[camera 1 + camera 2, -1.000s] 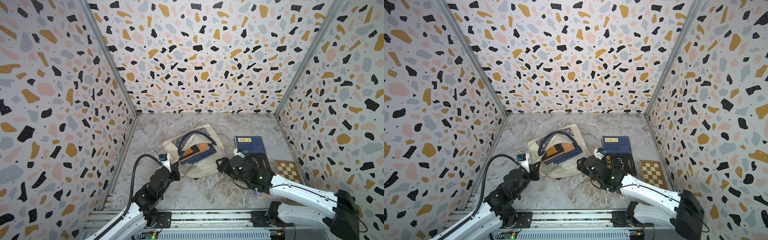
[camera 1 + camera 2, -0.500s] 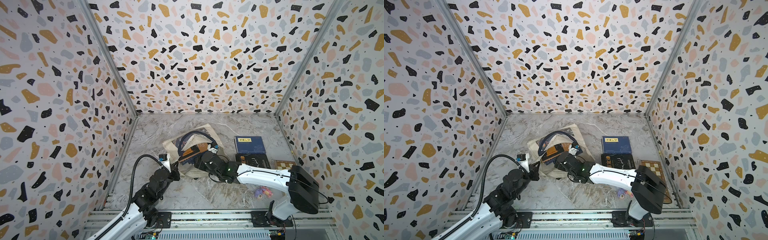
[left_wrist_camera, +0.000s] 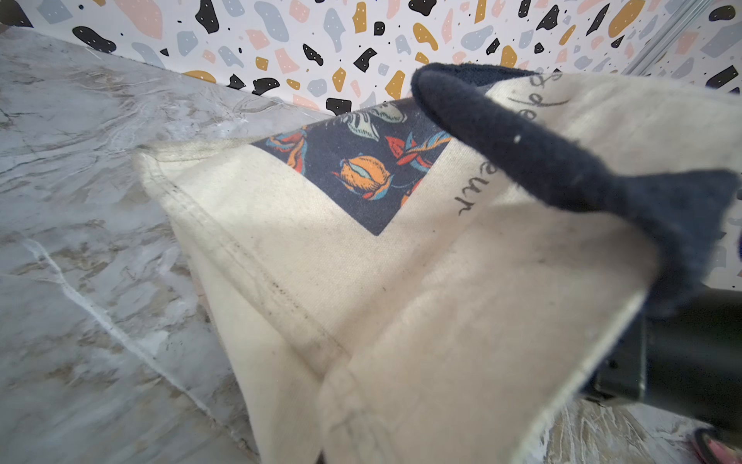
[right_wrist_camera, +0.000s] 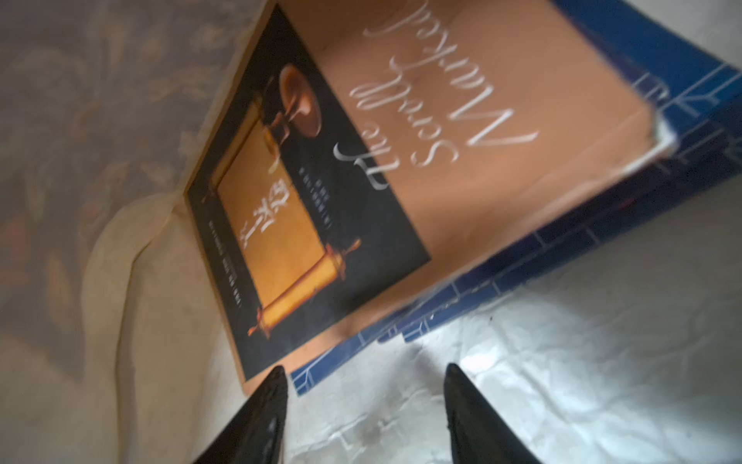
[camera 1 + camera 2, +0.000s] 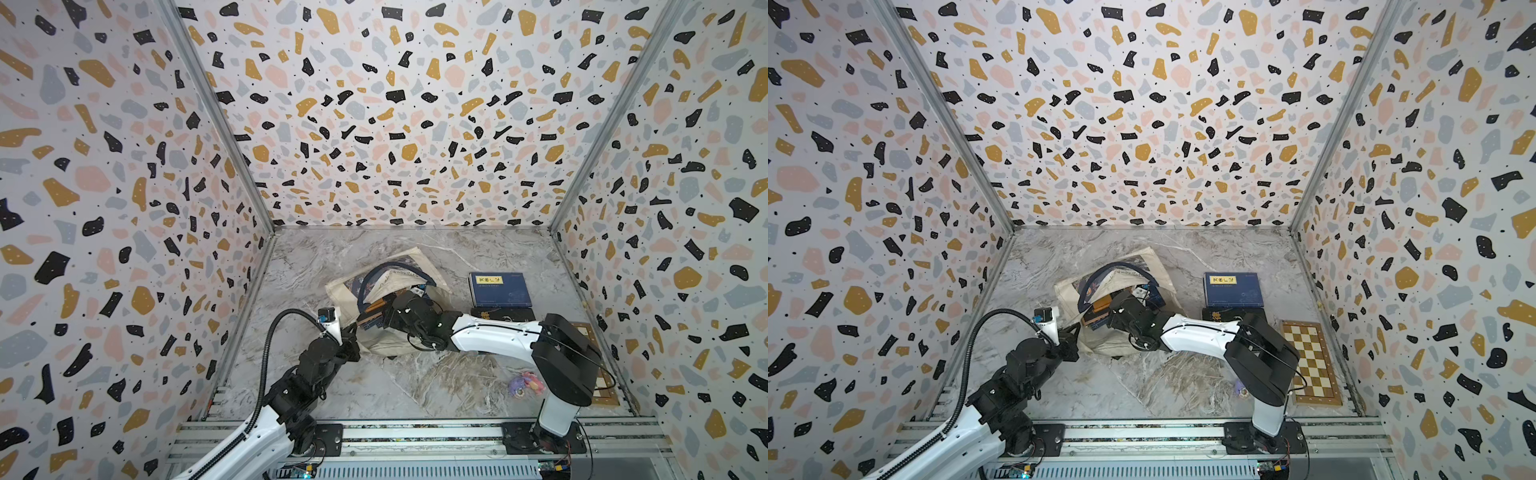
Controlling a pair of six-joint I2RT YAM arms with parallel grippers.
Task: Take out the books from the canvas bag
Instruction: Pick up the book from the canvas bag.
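Note:
The cream canvas bag (image 5: 415,259) (image 5: 1144,259) lies on the marble floor with its mouth toward the arms. My left gripper (image 5: 352,331) (image 5: 1074,330) is shut on the bag's near edge and holds the canvas (image 3: 401,301) up. My right gripper (image 4: 363,371) (image 5: 386,314) is open inside the mouth, fingertips just short of the books. A brown book with an orange panel (image 4: 361,160) lies on navy books (image 4: 562,257) inside the bag. Outside it lie a navy book with a yellow label (image 5: 498,289) (image 5: 1232,287) and a dark book (image 5: 503,314).
A brown-and-cream checkered board (image 5: 1308,361) lies at the right wall. A small pink and purple toy (image 5: 525,382) sits near the right arm's base. The bag's navy handle (image 3: 542,152) arches over the opening. Patterned walls close in three sides.
My right arm has swung left from the dark book into the bag's mouth, and its jaws have narrowed somewhat. The left gripper has kept its hold on the bag.

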